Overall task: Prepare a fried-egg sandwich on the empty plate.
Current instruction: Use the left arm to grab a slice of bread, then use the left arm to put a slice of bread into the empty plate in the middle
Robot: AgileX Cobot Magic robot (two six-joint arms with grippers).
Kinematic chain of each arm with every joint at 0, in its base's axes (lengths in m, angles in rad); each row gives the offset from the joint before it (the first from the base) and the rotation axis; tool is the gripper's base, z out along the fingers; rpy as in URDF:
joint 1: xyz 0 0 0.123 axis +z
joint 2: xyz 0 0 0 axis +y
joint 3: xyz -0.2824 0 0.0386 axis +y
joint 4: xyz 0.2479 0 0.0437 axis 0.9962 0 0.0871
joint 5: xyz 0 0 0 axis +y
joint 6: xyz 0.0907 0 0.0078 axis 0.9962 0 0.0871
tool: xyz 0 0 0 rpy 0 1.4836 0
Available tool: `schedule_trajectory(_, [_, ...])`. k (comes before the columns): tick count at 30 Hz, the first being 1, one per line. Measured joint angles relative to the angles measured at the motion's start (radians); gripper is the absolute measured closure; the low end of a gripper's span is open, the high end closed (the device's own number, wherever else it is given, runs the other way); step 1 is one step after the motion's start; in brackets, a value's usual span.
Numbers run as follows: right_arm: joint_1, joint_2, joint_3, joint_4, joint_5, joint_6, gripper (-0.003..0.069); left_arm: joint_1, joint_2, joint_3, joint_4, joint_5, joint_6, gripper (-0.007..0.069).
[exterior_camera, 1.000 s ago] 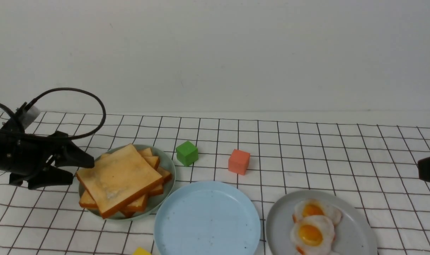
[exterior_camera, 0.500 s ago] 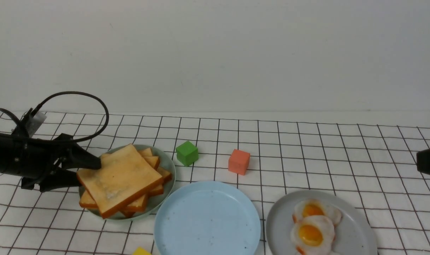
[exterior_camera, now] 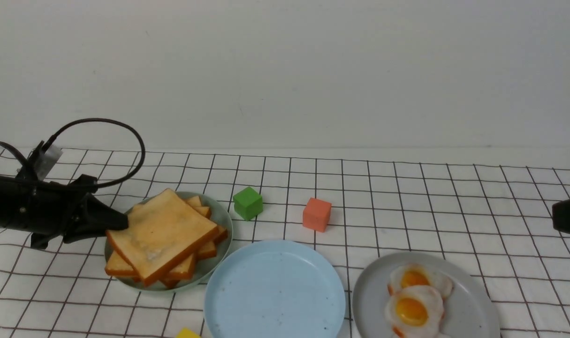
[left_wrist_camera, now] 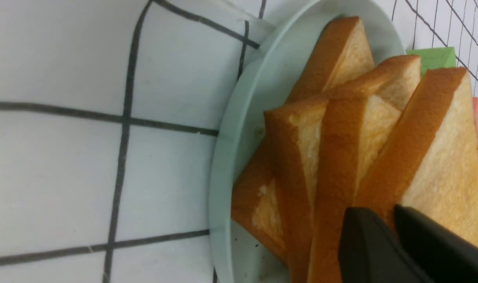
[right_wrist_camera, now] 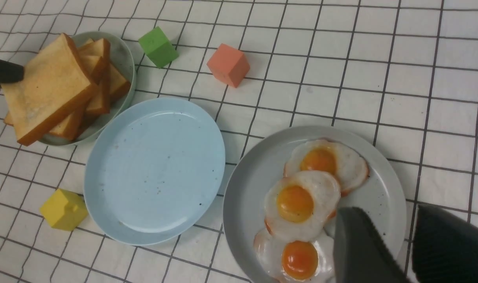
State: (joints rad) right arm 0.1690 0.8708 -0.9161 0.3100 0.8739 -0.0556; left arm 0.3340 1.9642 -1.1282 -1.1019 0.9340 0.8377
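Observation:
The light-blue speckled plate (exterior_camera: 275, 291) sits front centre with nothing on it; it also shows in the right wrist view (right_wrist_camera: 154, 169). Several toast slices are stacked on a pale green plate (exterior_camera: 215, 206) to its left. My left gripper (exterior_camera: 119, 222) is shut on the left edge of the top toast slice (exterior_camera: 165, 232). The left wrist view shows its jaws (left_wrist_camera: 382, 214) pinching that slice's crust (left_wrist_camera: 439, 157). My right gripper (right_wrist_camera: 388, 214) is open and empty above the edge of the grey plate (right_wrist_camera: 380, 188), beside the fried eggs (right_wrist_camera: 301, 200). No stacked sandwich is in view.
A green cube (exterior_camera: 247, 203) and an orange cube (exterior_camera: 316, 214) stand behind the plates. A yellow block (right_wrist_camera: 63, 209) lies in front of the toast plate, left of the blue plate. The grey plate (exterior_camera: 472, 310) with three fried eggs is front right. The right gripper's body (exterior_camera: 568, 216) shows at the right edge.
My left gripper moved right to the toast stack and closed on the top slice's left edge; the slice shifted slightly. The right arm stayed almost still.

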Motion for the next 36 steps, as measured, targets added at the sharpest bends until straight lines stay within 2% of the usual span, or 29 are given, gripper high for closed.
schedule_trajectory(7, [0.000, 0.000, 0.000, -0.003, 0.009, 0.000, 0.0418, 0.000, -0.027, 0.000, 0.008, -0.001, 0.010, 0.0564])
schedule_trajectory(13, [0.000, 0.000, 0.000, -0.003, 0.022, 0.000, 0.0418, 0.000, -0.144, 0.000, 0.045, -0.003, 0.012, 0.0564])
schedule_trajectory(18, [0.000, 0.000, 0.000, -0.003, 0.022, 0.000, 0.0418, -0.007, -0.190, 0.000, 0.044, 0.071, 0.047, 0.0564])
schedule_trajectory(19, [0.000, 0.000, 0.000, -0.003, 0.022, 0.000, 0.0418, -0.033, -0.196, 0.000, 0.032, 0.140, 0.101, 0.0564])
schedule_trajectory(21, [0.000, 0.000, 0.000, -0.003, 0.022, 0.000, 0.0418, -0.088, -0.198, 0.000, 0.019, 0.179, 0.142, 0.0564])
schedule_trajectory(22, [0.000, 0.000, 0.000, -0.003, 0.022, 0.000, 0.0418, -0.102, -0.198, 0.000, 0.016, 0.189, 0.159, 0.0564])
schedule_trajectory(25, [0.000, 0.001, 0.000, -0.002, 0.022, 0.000, 0.0418, -0.242, -0.196, 0.000, 0.021, 0.181, 0.199, 0.0564])
schedule_trajectory(27, [0.000, 0.002, 0.000, 0.000, 0.022, 0.000, 0.0418, -0.327, -0.192, 0.000, 0.037, 0.136, 0.212, 0.0564])
schedule_trajectory(28, [0.000, 0.002, 0.000, 0.000, 0.022, 0.000, 0.0418, -0.335, -0.193, 0.000, 0.040, 0.131, 0.213, 0.0564])
schedule_trajectory(30, [0.000, 0.002, 0.000, 0.000, 0.021, 0.000, 0.0418, -0.422, -0.189, 0.000, 0.096, 0.046, 0.214, 0.0564])
schedule_trajectory(35, [0.000, 0.002, 0.000, 0.000, 0.020, 0.000, 0.0418, -0.511, -0.188, 0.000, 0.156, -0.106, 0.212, 0.0564])
schedule_trajectory(36, [0.000, 0.002, 0.000, 0.000, 0.020, 0.000, 0.0418, -0.537, -0.187, 0.000, 0.160, -0.175, 0.211, 0.0564])
